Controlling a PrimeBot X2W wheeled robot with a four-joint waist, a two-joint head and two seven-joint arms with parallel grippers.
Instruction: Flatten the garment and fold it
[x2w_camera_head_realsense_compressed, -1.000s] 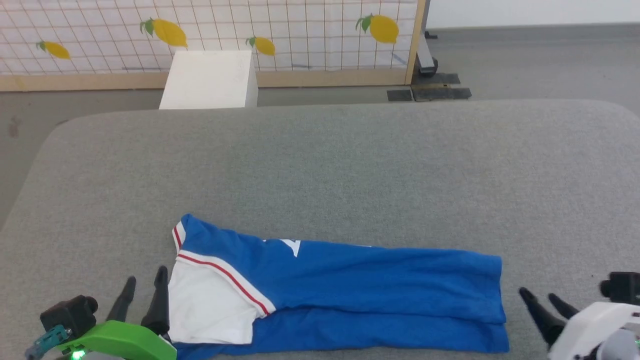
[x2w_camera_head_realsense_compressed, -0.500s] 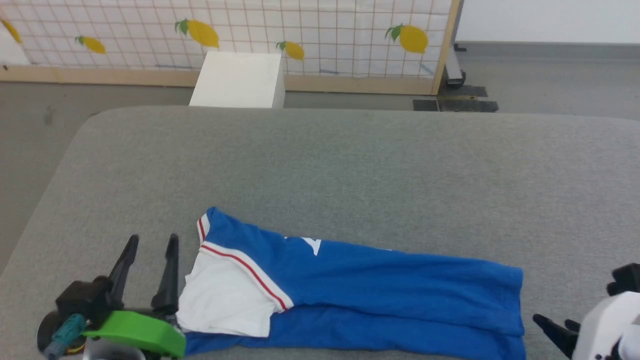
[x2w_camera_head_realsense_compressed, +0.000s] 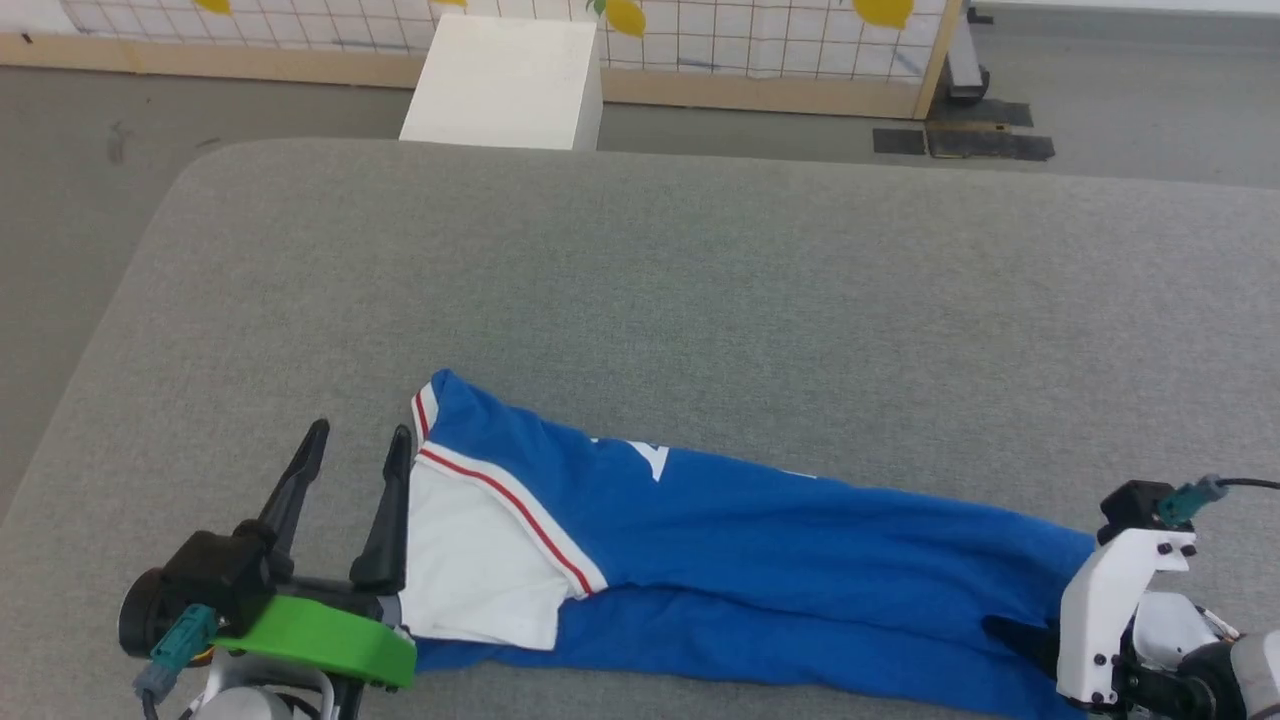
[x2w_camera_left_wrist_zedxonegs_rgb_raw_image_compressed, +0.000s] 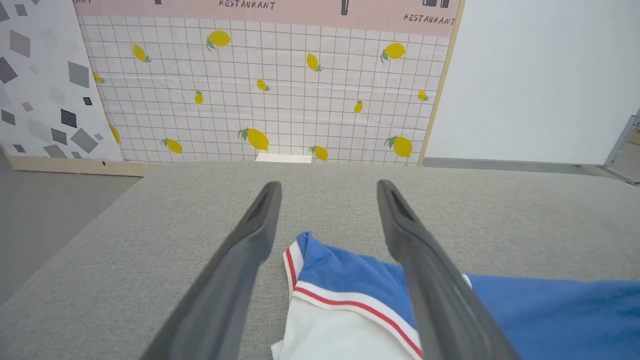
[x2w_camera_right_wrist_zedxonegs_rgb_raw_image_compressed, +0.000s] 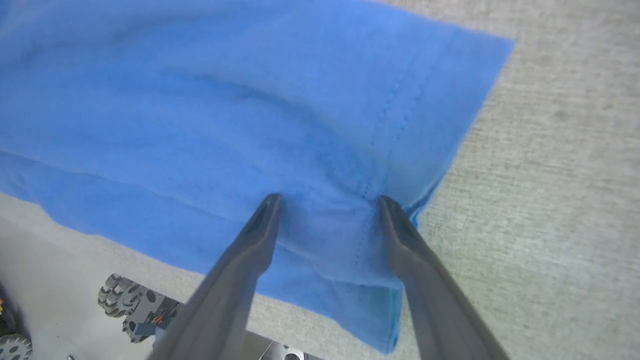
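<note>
Box (x2w_camera_head_realsense_compressed: 505, 80) sits beyond the tabletop (x2w_camera_head_realsense_compressed: 700, 280). The garment (x2w_camera_head_realsense_compressed: 760, 540) lies along its near edge, long axis left-right, sleeve by the left gripper (x2w_camera_head_realsense_compressed: 360, 430), hem under the right gripper (x2w_camera_right_wrist_zedxonegs_rgb_raw_image_compressed: 328, 198); both gape wide, empty, right tips seemingly touching cloth.

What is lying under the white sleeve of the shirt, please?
A blue layer of the shirt pokes out below the white sleeve, all resting on the grey tabletop. How that blue layer lies beneath the sleeve is covered.
</note>
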